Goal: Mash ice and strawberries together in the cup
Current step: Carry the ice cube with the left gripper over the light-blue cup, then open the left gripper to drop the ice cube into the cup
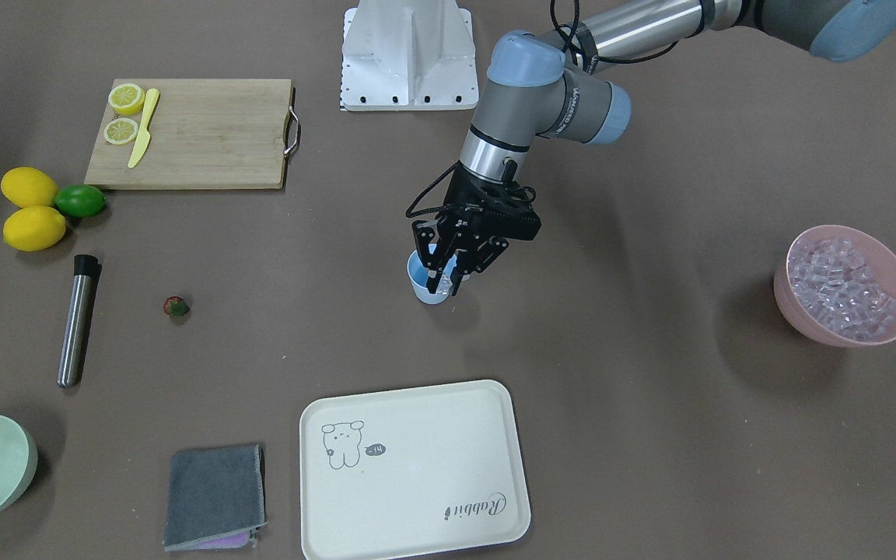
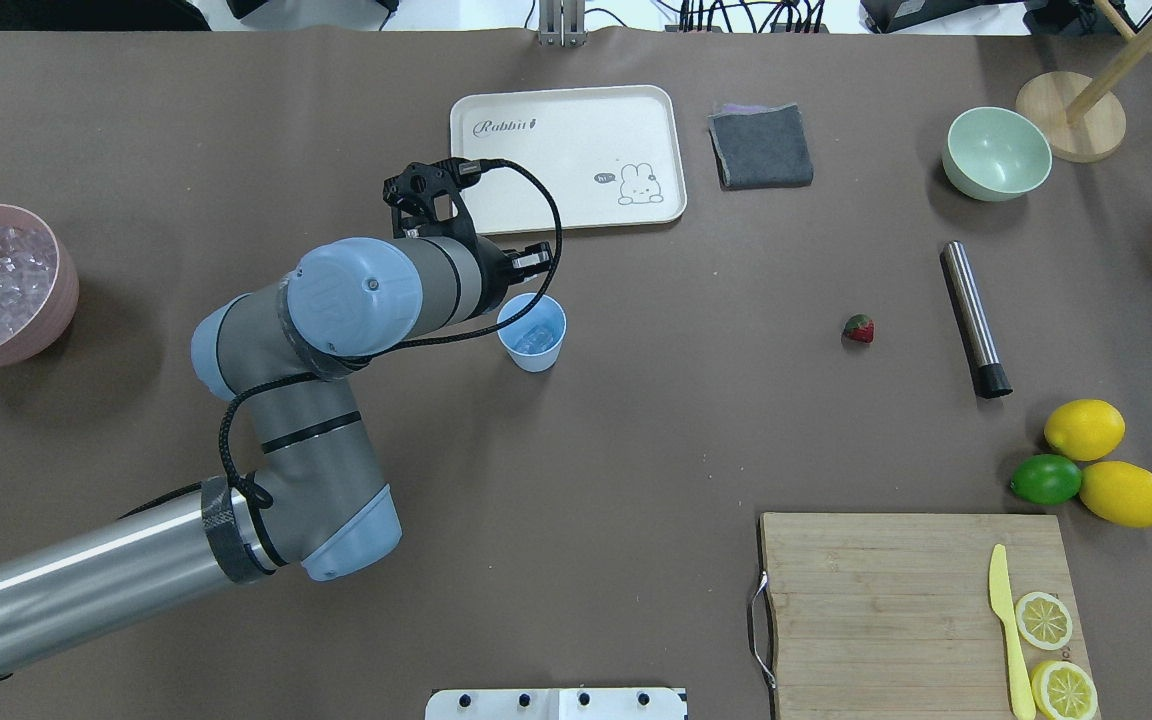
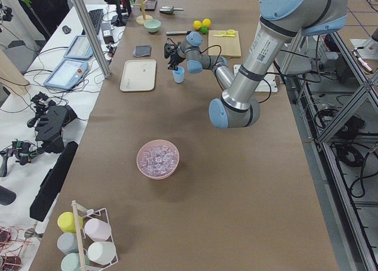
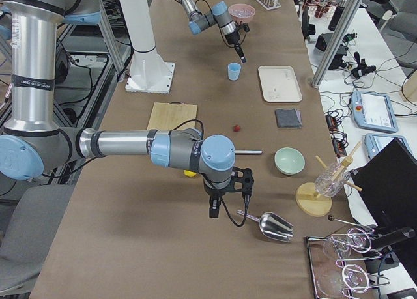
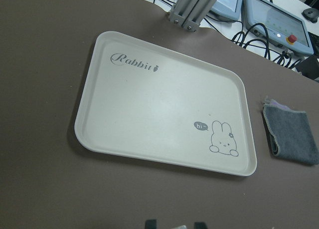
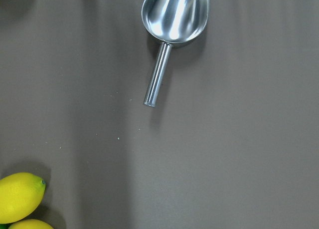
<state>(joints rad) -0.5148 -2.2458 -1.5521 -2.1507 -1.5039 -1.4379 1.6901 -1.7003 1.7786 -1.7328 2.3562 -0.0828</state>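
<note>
Over the tapering plastic cup [image 1: 421, 285], the left pincer [image 1: 446, 281] clamps a glassy ice cube [image 1: 441, 276]; the right pincer [image 4: 214, 211] is unreadable.

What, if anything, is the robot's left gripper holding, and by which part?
It is holding a clear ice cube. The left gripper hangs over the small light-blue plastic cup; the ice cube sits between its fingers.
</note>
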